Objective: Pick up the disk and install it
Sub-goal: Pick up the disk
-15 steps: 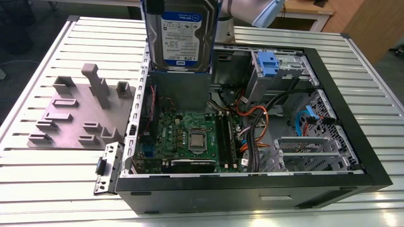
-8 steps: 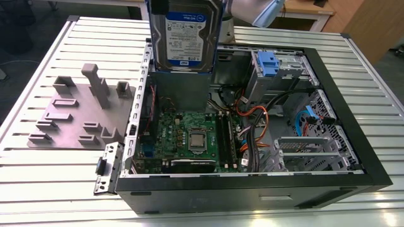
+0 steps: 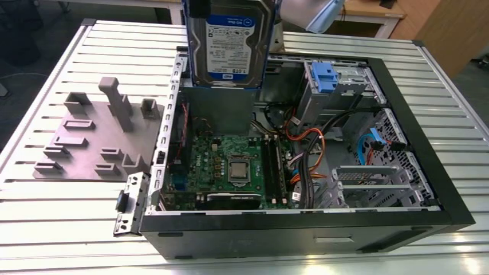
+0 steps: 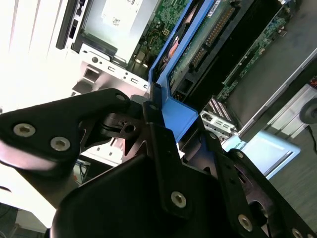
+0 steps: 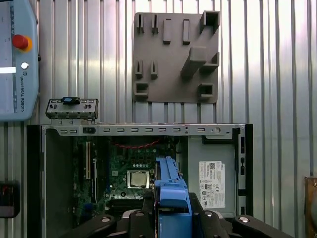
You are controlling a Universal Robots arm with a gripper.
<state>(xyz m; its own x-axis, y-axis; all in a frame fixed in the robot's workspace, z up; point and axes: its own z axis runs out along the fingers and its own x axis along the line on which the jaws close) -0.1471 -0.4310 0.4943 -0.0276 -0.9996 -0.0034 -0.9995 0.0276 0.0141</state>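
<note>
open computer case (image 3: 306, 232) sits beside a grey fixture plate (image 3: 84, 143) on a slatted table (image 3: 61, 217).

Cut off at the edge, covered at the grip
The disk (image 3: 229, 43) runs past the exterior view's top edge, and it hides the computer case (image 3: 306, 238) wall behind it. In both wrist views the gripper (image 4: 176, 119) (image 5: 171, 210) covers the disk's near end; its label faces away there.
</note>
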